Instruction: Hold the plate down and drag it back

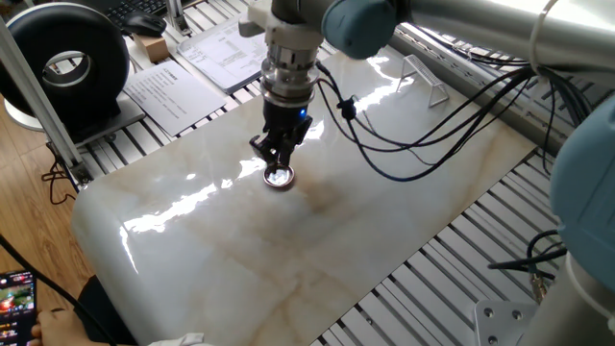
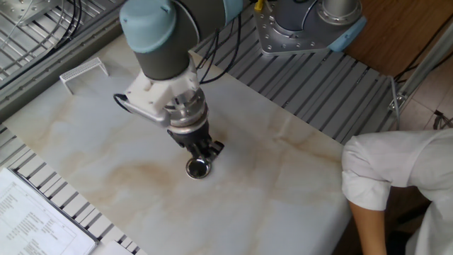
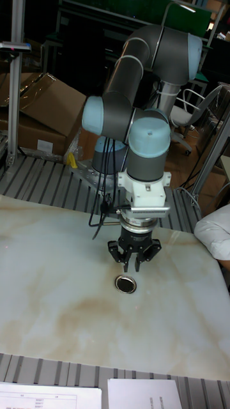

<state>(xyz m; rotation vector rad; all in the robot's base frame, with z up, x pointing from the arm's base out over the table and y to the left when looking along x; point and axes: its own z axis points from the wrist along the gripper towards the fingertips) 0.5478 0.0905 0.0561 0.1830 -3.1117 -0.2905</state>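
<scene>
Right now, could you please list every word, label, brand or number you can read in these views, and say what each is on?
No text can be read in any view.
Printed sheets beside the marble slab: lines of print, too small and blurred.
Phone screen: colourful, illegible.
Gripper and plate: no markings visible.

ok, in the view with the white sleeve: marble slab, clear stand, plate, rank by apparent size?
Largest to smallest, as seen there:
1. marble slab
2. clear stand
3. plate
The stand sits farther from the camera, so true size versus the plate is less certain.
</scene>
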